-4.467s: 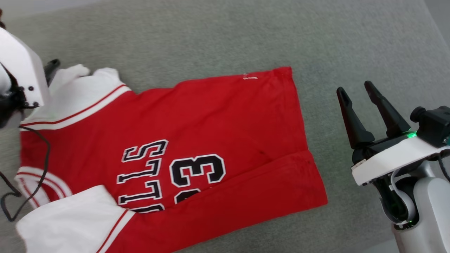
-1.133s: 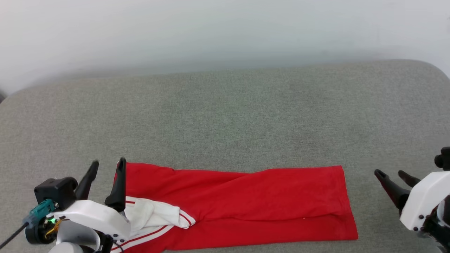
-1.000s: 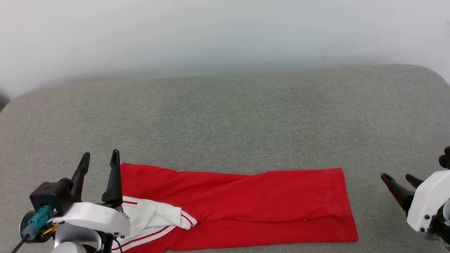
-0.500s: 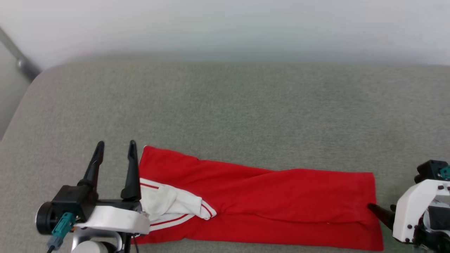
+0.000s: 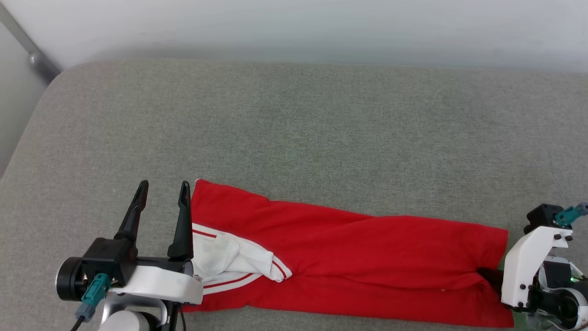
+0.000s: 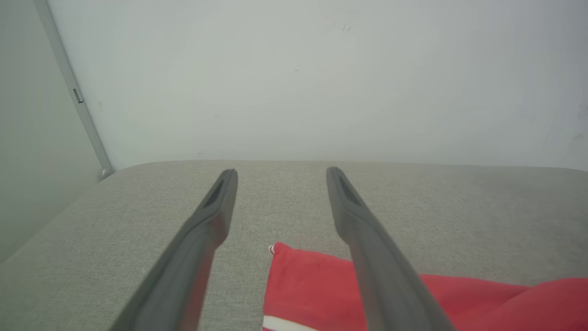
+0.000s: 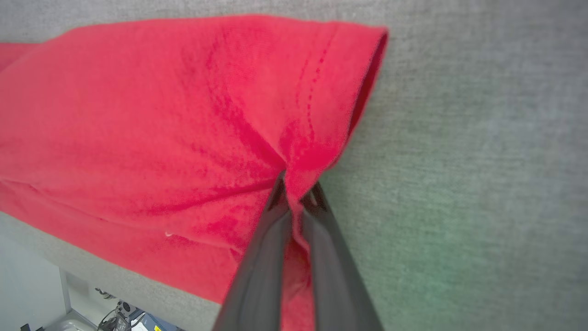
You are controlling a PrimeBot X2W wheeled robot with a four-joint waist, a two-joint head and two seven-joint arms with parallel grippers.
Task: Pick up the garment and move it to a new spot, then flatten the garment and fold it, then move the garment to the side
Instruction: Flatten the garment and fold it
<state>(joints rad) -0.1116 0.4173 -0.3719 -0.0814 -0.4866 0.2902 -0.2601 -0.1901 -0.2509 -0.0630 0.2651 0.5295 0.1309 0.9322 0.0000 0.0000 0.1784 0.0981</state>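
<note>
The garment [image 5: 349, 257], a red jersey folded into a long narrow strip, lies across the grey cushion near its front edge, with a white sleeve [image 5: 232, 259] bunched at its left end. My left gripper [image 5: 161, 188] stands open just left of that end, fingers pointing away from me, nothing between them; in the left wrist view the left gripper [image 6: 281, 171] hovers above the garment's red corner [image 6: 298, 280]. My right gripper [image 7: 296, 184] is shut on the garment's hem [image 7: 317, 151] at the right end, puckering the cloth. In the head view the right gripper [image 5: 488, 275] is mostly hidden by its white wrist.
A wide grey cushion [image 5: 294, 138] stretches behind the garment up to a pale wall [image 5: 294, 27]. A metal rail [image 5: 32, 50] runs along the wall at the far left. The cushion's front edge lies just below the garment.
My right gripper has moved in onto the garment's right hem and shut on it. The head camera has shifted, showing the scene a little higher and to the right. The left gripper stays open.
</note>
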